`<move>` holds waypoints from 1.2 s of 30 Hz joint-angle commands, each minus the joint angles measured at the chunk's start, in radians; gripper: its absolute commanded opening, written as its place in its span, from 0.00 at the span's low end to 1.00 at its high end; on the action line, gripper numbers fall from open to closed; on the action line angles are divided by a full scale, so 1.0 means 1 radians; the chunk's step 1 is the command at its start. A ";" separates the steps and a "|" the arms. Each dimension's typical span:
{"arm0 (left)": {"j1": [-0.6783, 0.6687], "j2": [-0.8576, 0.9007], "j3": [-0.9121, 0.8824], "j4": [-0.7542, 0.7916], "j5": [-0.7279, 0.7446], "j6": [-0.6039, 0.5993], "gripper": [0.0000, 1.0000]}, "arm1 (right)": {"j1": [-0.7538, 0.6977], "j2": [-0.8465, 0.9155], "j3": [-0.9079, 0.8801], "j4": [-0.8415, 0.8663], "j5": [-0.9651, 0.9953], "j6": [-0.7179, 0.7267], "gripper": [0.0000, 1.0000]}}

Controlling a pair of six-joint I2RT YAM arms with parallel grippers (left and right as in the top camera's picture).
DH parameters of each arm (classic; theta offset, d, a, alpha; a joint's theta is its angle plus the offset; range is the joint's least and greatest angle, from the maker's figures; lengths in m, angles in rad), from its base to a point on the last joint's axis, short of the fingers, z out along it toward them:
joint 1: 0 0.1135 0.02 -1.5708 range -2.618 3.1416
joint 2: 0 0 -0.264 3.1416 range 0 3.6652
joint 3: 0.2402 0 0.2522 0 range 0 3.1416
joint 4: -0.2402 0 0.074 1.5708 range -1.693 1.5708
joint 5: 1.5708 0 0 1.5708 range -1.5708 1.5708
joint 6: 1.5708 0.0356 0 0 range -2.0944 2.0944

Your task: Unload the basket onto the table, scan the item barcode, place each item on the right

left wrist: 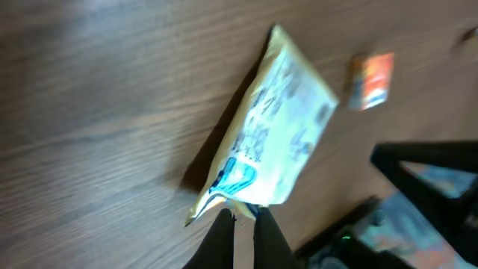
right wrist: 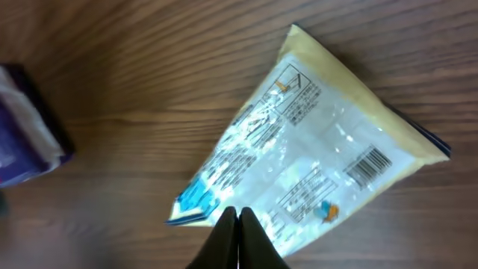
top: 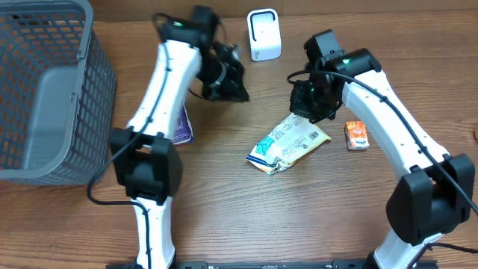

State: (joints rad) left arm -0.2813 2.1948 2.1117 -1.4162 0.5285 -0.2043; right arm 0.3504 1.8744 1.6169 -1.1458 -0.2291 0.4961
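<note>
Overhead: packet lying mid-table, printed face up. Left gripper hovering to its far left; right gripper hanging over its far corner. Scanner standing at far edge, basket sitting left, orange box lying right of packet, purple pack lying under left arm.

Left wrist: jaws pinching together, gripping nothing; packet lying beyond tips, blurred.

Right wrist: jaws pressing together, empty; packet lying below, barcode facing up near its right corner.
</note>
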 commanded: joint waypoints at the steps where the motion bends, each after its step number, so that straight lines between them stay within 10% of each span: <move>1: -0.061 -0.005 -0.046 0.020 -0.196 -0.123 0.04 | 0.032 -0.013 -0.145 0.117 -0.063 -0.025 0.04; 10: -0.087 -0.005 -0.105 0.012 -0.203 -0.132 0.04 | 0.051 -0.013 -0.512 0.412 -0.087 0.084 0.04; 26: -0.212 -0.005 -0.155 -0.082 -0.030 -0.042 0.04 | -0.004 -0.014 -0.205 0.062 0.026 0.015 0.08; 36: -0.307 -0.005 -0.382 0.027 0.032 -0.047 0.04 | -0.144 -0.013 -0.328 0.038 -0.037 -0.117 0.04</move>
State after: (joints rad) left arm -0.5823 2.1948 1.7943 -1.4220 0.5278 -0.2623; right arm 0.2031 1.8637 1.3708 -1.1374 -0.2035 0.4686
